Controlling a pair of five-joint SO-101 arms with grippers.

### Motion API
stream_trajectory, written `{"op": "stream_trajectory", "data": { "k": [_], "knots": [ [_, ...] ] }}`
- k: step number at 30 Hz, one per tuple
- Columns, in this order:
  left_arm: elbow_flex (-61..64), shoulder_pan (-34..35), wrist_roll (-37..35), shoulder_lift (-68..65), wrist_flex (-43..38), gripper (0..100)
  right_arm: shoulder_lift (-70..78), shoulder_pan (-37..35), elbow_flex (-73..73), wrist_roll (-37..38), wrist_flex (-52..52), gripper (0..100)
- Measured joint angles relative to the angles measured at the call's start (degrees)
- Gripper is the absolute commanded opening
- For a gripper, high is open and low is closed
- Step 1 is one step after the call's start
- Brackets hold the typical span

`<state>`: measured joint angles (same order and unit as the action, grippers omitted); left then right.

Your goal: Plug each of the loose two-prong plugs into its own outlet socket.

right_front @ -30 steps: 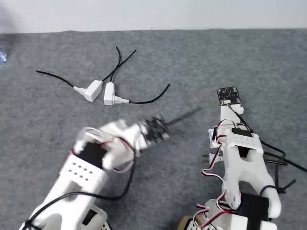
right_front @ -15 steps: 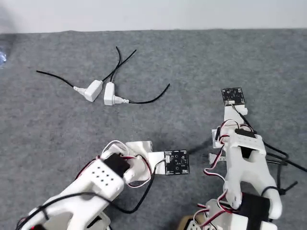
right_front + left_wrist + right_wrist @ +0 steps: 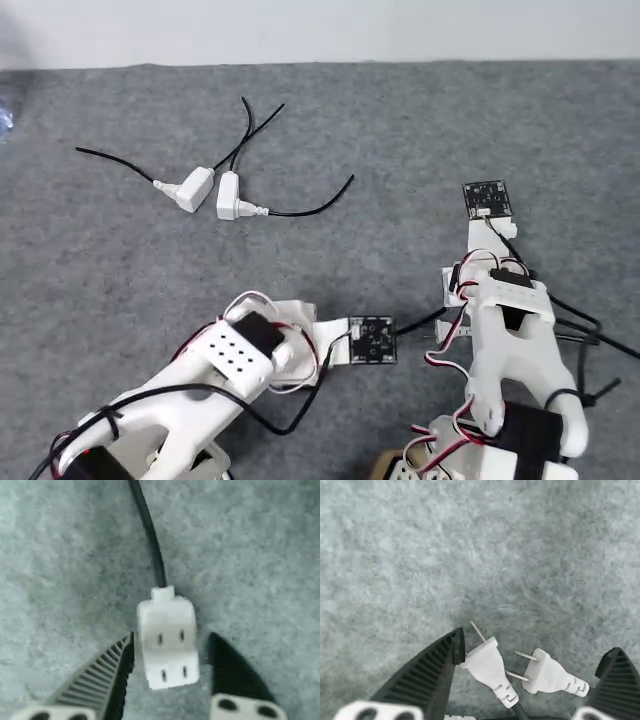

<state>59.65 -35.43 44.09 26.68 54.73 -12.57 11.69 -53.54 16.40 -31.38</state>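
Where the high view looked down on the grey surface (image 3: 400,130), the left arm (image 3: 230,360) and the right arm (image 3: 510,330) covered their own jaws. A white connector (image 3: 195,188) and a second connector (image 3: 229,195), each on a thin black lead, lay just beside each other, well apart from both arms. Seen from the left wrist, the left jaws stood open around a white outlet socket (image 3: 167,642) without clamping it: the ribbed side sat just beside one flank and the plain side left a gap at the other. The socket showed two pairs of slots, and its black cord (image 3: 150,535) ran straight away from the jaws. Seen from the right wrist, the right jaws gaped wide and empty over two white two-prong plugs lying flat between them. The first plug (image 3: 487,670) lay just beside one side, the second plug (image 3: 550,675) next to it, clear of the other side, both with prongs slanting away from the wrist.
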Motion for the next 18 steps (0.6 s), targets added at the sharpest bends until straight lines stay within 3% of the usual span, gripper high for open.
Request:
{"op": "stream_trajectory", "data": {
  "k": [9,13,18],
  "knots": [
    [-16.0,-0.09,0.0,0.0,15.82,28,0.0,0.0,0.0,0.0,0.0,40.1],
    [-26.37,-0.09,-0.26,0.88,26.73,28,0.0,0.0,0.0,0.0,0.0,40.1],
    [-45.36,0.62,-8.09,8.35,37.1,28,0.0,0.0,0.0,0.0,0.0,40.1]
  ]
}}
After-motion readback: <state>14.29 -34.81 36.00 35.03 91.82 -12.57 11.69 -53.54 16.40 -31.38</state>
